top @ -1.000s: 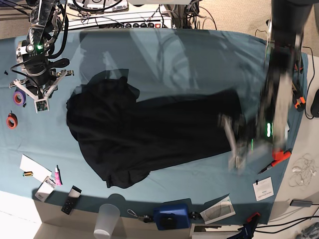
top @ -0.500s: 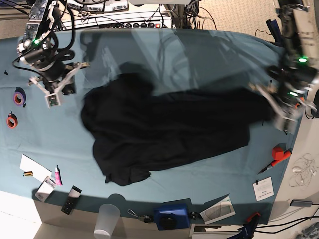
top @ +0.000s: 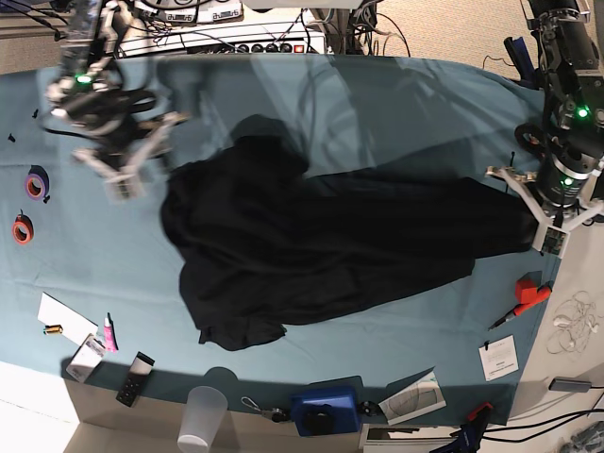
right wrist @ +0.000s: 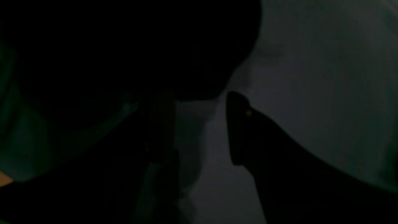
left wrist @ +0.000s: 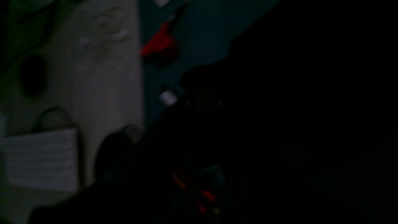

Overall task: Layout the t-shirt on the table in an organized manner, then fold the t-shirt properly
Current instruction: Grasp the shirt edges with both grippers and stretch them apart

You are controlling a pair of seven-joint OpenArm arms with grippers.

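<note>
- t-shirt point(top: 311, 255) lies crumpled on the table point(top: 377, 104), a dark mass running from centre-left out to the far right edge; compared with a second ago it has been dragged right and stretched, its right end still at the left gripper point(top: 538, 226)
- left gripper sits at the table's right edge, well up-right of where it was a second ago, when it was a blur low over the cloth; jaws pressed together, shirt's right tip pulled taut up to them, so it reads as pinching the t-shirt; left wrist view is nearly black, only a red tool point(left wrist: 160, 43) and teal cloth are legible
- right gripper point(top: 142, 160) hangs just left of the shirt's upper-left lump, shifted right from its earlier spot near the purple tape roll point(top: 36, 183); in the right wrist view both fingers point(right wrist: 239, 124) stand spread with a clear gap, nothing between them
- orange tape roll point(top: 21, 228), plastic cup point(top: 202, 417), blue box point(top: 326, 408) unmoved
</note>
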